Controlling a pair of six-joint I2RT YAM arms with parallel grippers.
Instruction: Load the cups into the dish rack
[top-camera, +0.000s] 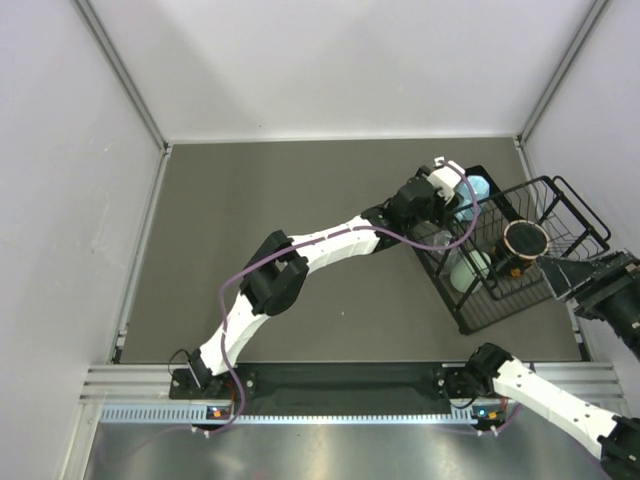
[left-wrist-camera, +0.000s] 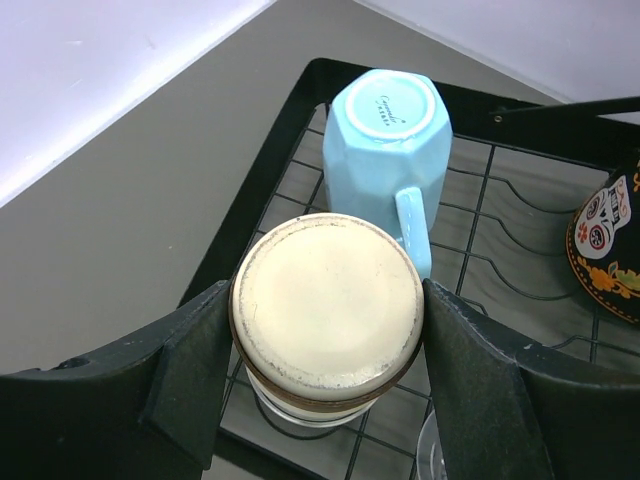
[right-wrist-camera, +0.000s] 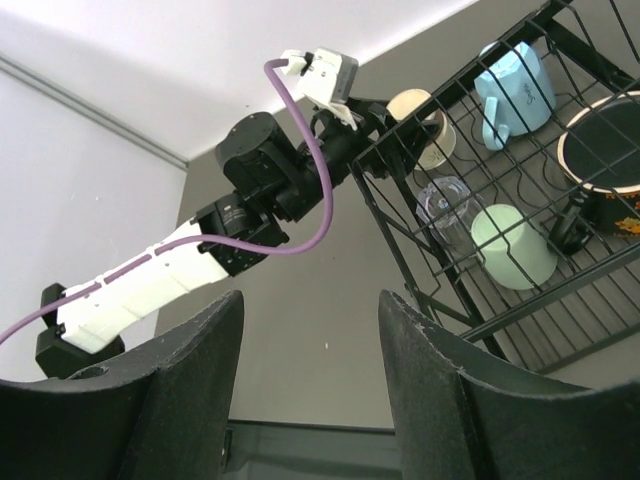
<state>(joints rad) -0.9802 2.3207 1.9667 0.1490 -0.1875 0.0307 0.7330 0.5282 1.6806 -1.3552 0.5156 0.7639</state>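
Left end effector (left-wrist-camera: 327, 335): clenched on a cream-based cup (left-wrist-camera: 328, 290), one black finger (left-wrist-camera: 200, 370) pressed against each side of it.
Cream-based cup: held upside down, its flat cream base facing the wrist camera, a brownish band under the base and opaque white material below that.
Cup position: over the wires at a corner of the dish rack (left-wrist-camera: 262, 175), inside its black frame; whether its rim rests on the wires cannot be told.
Nearest neighbour: light blue mug (left-wrist-camera: 385, 135), also base up in the rack, its handle pointing at the cream-based cup and ending just beside it.
Left arm: stretched from its base across the bench (top-camera: 300, 200) to the rack's far-left corner.
Clear ribbed cup (right-wrist-camera: 447, 205): in the rack, just beside the mint green tumbler (right-wrist-camera: 512, 245).
Mint green tumbler: in the rack near the frame's front side, tilted.
Dark mug (top-camera: 523, 245): in the rack's raised wire basket section, patterned on its side, a pale-ringed round face turned upward.
Dish rack: stands on the right part of the bench, turned at an angle to its edges.
Right end effector (right-wrist-camera: 310, 385): released, fingers apart with nothing between them.
Right end effector position: just beside the rack's right side, apart from every cup.
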